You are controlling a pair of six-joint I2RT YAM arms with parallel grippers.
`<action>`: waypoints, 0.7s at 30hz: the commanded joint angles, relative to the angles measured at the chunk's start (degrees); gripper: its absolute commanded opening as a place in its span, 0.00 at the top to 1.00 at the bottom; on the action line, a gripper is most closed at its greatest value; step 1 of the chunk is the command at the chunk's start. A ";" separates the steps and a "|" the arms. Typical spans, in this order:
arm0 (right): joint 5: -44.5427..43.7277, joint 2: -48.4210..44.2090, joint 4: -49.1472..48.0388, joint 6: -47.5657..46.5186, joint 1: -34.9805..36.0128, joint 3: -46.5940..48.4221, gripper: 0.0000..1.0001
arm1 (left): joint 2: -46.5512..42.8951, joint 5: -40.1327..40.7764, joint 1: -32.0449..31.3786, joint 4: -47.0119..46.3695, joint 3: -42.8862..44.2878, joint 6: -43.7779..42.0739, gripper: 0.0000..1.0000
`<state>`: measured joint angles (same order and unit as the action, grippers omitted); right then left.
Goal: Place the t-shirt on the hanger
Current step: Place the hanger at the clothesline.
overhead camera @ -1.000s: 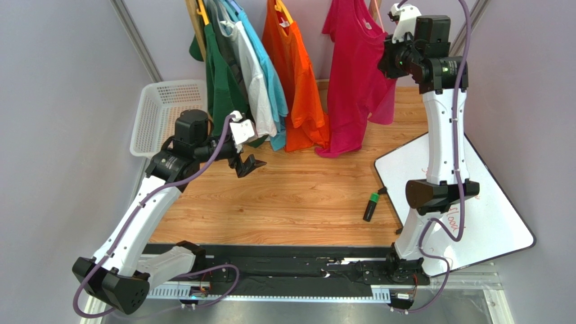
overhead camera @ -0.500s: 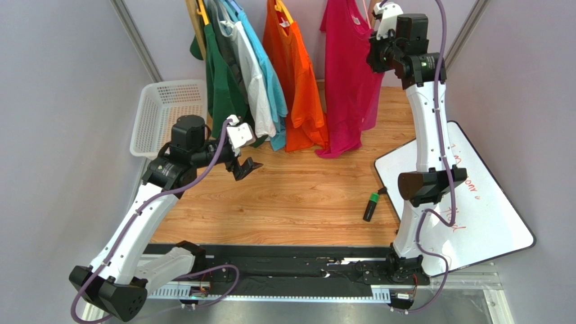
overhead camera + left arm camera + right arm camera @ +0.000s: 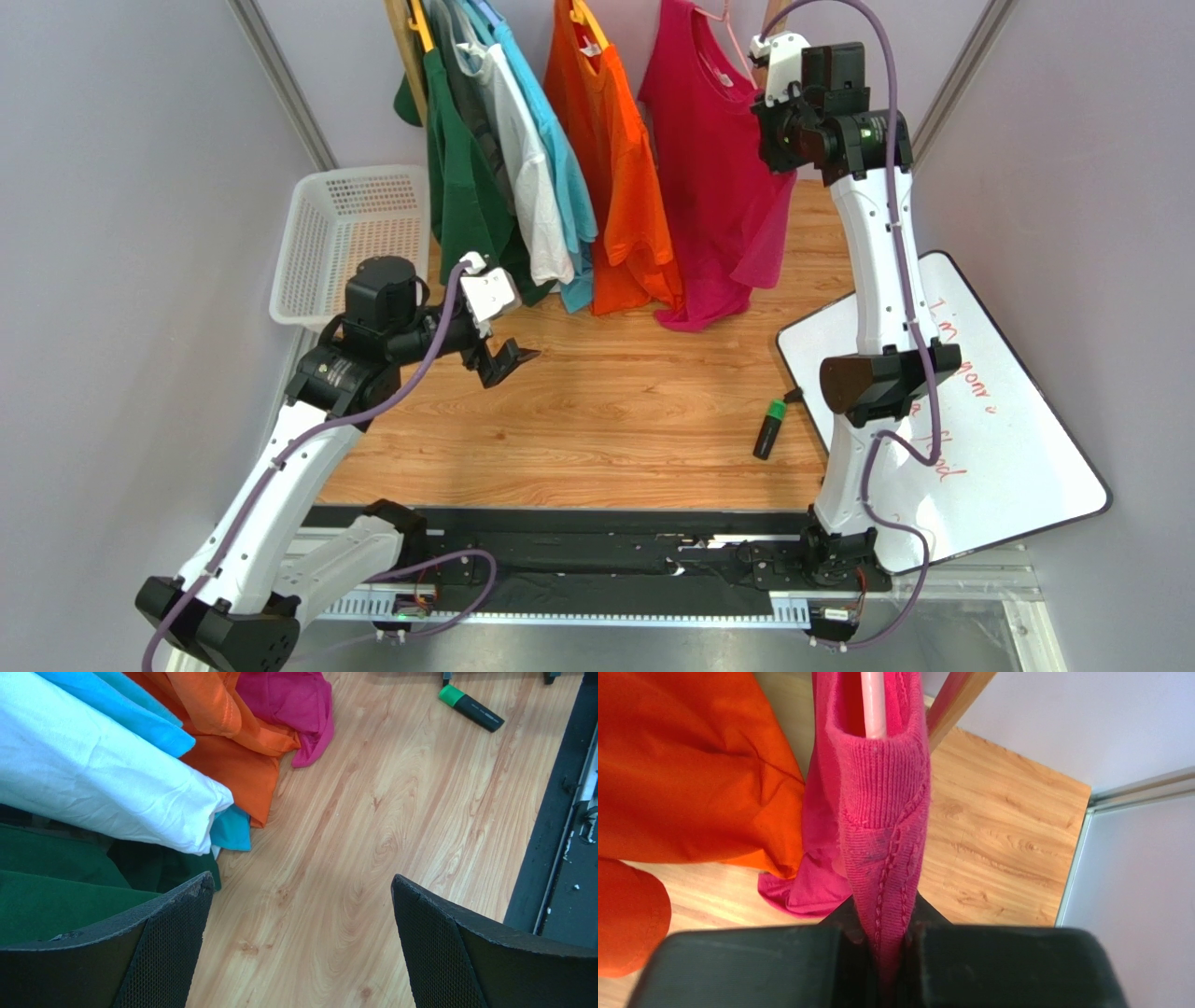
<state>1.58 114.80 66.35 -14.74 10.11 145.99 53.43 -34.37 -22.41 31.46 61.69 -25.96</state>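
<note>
Right tool [image 3: 887, 941], pinching the t-shirt [image 3: 878, 812] collar, has eased it slightly down and left; left tool [image 3: 298, 903] gapes wide.

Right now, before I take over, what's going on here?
The right gripper has its jaws shut on the ribbed collar of the magenta t-shirt, held up at the rear beside the orange shirt. The pink hanger runs into the collar opening, and the hem reaches the table. The left gripper hovers over the wood with jaws open, holding nothing.
</note>
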 commanded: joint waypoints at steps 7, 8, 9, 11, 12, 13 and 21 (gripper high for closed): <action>7.80 -9.24 -10.86 7.79 -0.44 -0.79 1.00 | -4.29 -0.08 0.09 -2.02 -2.19 4.34 0.01; 10.43 -10.99 -12.02 8.58 -0.44 -1.32 1.00 | -4.47 0.00 0.09 -1.58 -2.36 4.33 0.01; 10.54 -11.53 -13.07 9.03 -0.44 -1.93 1.00 | -4.82 0.09 0.09 -1.32 -2.37 4.16 0.01; 11.25 -11.27 -14.31 9.64 -0.62 -1.33 1.00 | -5.26 -0.17 0.09 -0.79 -2.45 4.16 0.01; 11.25 -10.66 -14.58 9.91 -0.79 -0.19 1.00 | -5.53 -0.43 0.09 -0.70 -2.54 4.07 0.01; 11.86 -10.13 -14.41 10.26 -1.23 0.34 1.00 | -5.70 -0.52 0.09 -0.61 -2.54 4.07 0.01; 22.40 -3.81 -13.35 11.32 -1.58 1.84 1.00 | -6.23 -0.08 0.09 0.97 -2.28 3.46 0.01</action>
<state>16.29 107.90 57.98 -4.93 8.54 145.95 48.05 -34.39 -22.41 31.51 59.31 -23.20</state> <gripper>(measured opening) 0.037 0.993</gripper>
